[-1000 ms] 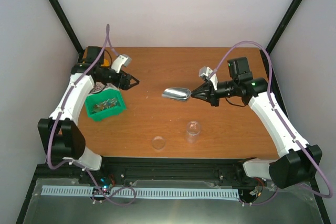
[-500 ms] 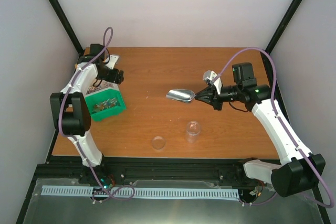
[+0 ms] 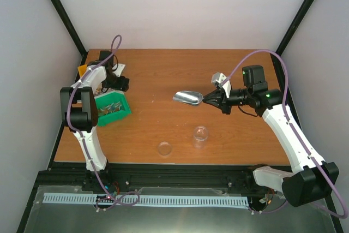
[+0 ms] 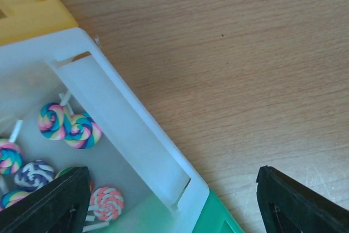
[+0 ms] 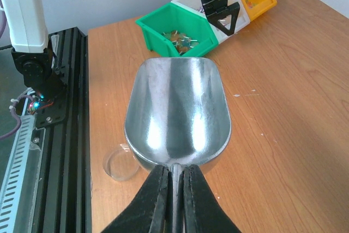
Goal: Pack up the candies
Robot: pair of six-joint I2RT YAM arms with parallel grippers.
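Table; candies overhead, lollipops left-wrist only.

The left arm rises steeply from its base and doubles over toward the far left corner. Its wrist is bent so the left claw points downward, fingers spread wide apart. The right arm climbs up and inward with its forearm roughly level. The right claw aims left, both fingers pinched together on the thin handle of a metal scoop.
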